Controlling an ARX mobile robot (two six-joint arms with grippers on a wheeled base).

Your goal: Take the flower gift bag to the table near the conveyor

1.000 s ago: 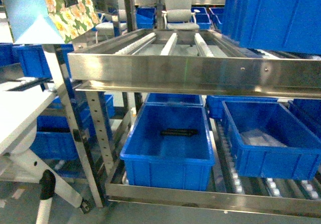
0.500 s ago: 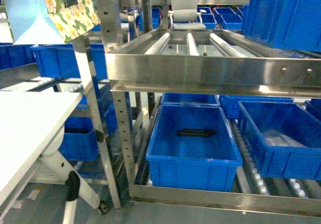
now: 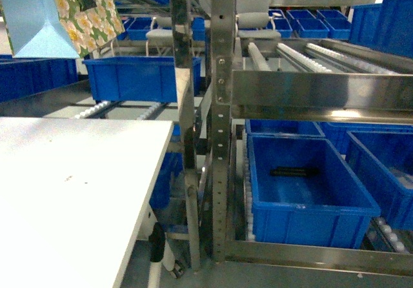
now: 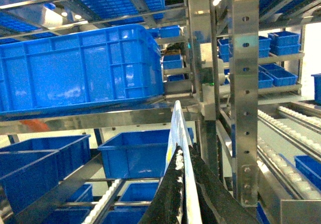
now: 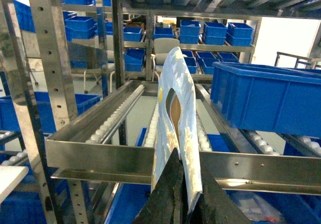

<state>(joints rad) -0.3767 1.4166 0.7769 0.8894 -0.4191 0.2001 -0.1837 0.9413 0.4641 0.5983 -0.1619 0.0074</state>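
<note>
Blue bins [image 3: 310, 201] fill steel racking all around. Left gripper [image 4: 181, 184] is pinched on a thin pale bag edge [image 4: 176, 133]; right gripper [image 5: 181, 189] is pinched on the same bag's pale blue side [image 5: 175, 118]. High up (top left, head view) hangs the flower gift bag [image 3: 80, 7], above the white table [image 3: 71, 197] beside the conveyor [image 3: 322, 62].

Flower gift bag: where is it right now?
In the head view the flower gift bag hangs in the top left corner, above the far edge of the white table and left of the steel conveyor.
</note>
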